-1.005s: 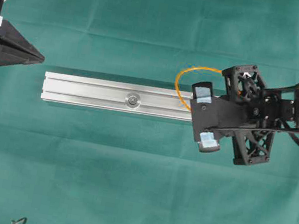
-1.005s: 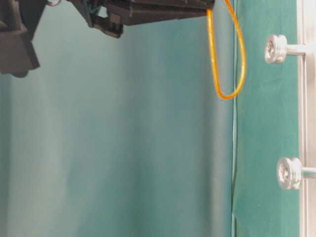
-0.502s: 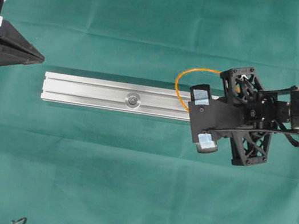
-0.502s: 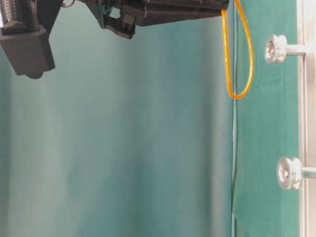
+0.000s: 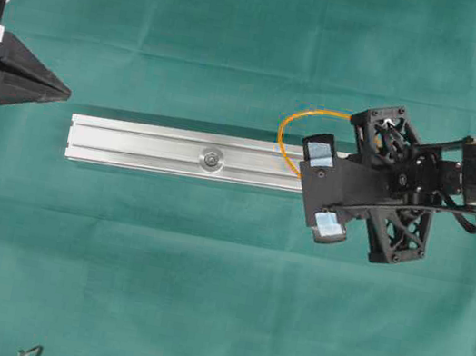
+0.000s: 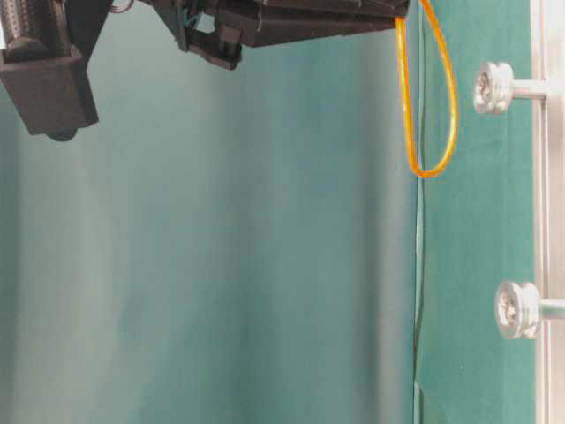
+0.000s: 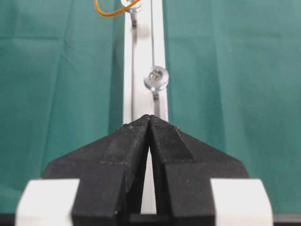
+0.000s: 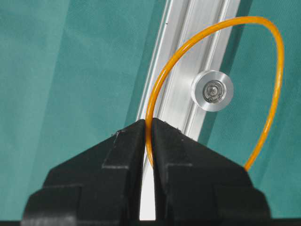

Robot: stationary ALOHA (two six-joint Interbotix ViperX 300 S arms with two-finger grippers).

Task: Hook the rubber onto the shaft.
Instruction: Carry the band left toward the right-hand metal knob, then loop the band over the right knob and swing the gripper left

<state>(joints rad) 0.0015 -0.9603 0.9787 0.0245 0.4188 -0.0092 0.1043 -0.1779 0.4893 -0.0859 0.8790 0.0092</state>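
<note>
With the right hand (image 8: 147, 129) pinching the rubber (image 8: 277, 70), lower its loop fully around the shaft (image 8: 212, 90) head before any release; the left hand (image 7: 150, 123) is closed and empty

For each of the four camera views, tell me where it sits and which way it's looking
Overhead: above the table, straight down on the rail; right gripper and left gripper show.
Table-level: low, rotated sideways; shafts on the rail, right arm.
Left wrist: behind the shut left gripper, along the rail.
Right wrist: behind the right gripper, pinching the rubber near a shaft.
All four views share the rubber.
</note>
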